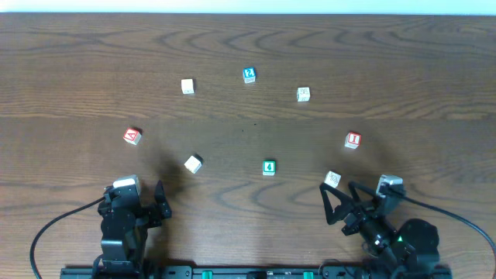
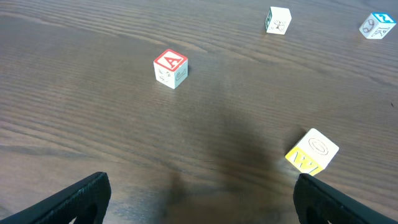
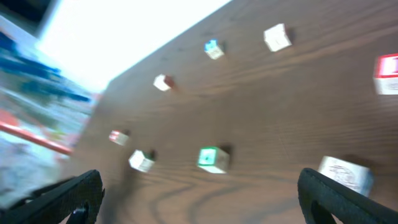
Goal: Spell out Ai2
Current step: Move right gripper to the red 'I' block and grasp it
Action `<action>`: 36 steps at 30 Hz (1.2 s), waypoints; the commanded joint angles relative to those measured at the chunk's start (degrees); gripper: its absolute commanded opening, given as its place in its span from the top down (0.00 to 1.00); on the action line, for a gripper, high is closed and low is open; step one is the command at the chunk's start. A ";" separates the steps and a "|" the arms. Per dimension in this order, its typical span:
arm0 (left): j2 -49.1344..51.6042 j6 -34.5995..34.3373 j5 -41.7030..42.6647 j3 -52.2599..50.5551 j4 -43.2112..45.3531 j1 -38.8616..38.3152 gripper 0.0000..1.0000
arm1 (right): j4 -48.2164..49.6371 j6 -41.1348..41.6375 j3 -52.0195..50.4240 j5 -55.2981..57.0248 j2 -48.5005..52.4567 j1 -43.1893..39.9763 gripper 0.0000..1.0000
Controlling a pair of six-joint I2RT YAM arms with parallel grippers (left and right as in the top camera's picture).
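Observation:
Several letter blocks lie scattered on the brown table. The red A block (image 1: 132, 136) sits at the left and shows in the left wrist view (image 2: 170, 68). The red I block (image 1: 353, 140) sits at the right, at the right wrist view's edge (image 3: 387, 74). The blue 2 block (image 1: 249, 74) is at the far centre (image 2: 377, 25) (image 3: 213, 49). My left gripper (image 1: 136, 204) is open and empty near the front edge, short of the A block (image 2: 199, 196). My right gripper (image 1: 341, 203) is open and empty at the front right (image 3: 199, 193).
A yellow-faced white block (image 1: 193, 163) (image 2: 312, 152) lies ahead-right of my left gripper. A green block (image 1: 269, 167) (image 3: 212, 158) is at centre. White blocks lie at the far left (image 1: 187, 86), at the far right (image 1: 303, 94) and by my right gripper (image 1: 332, 179) (image 3: 345, 173).

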 commanded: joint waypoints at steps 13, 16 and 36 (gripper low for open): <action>-0.37 -0.63 -0.17 -0.55 0.04 0.39 0.05 | 2.75 -12.52 10.51 5.66 33.97 -0.39 0.01; -0.37 -0.63 -0.17 -0.57 0.04 0.39 0.05 | 1.97 -17.29 16.00 9.09 45.33 -0.39 0.01; -0.37 -0.63 -0.17 -0.55 0.04 0.42 0.05 | 4.87 -30.75 38.73 23.32 83.32 -7.52 0.01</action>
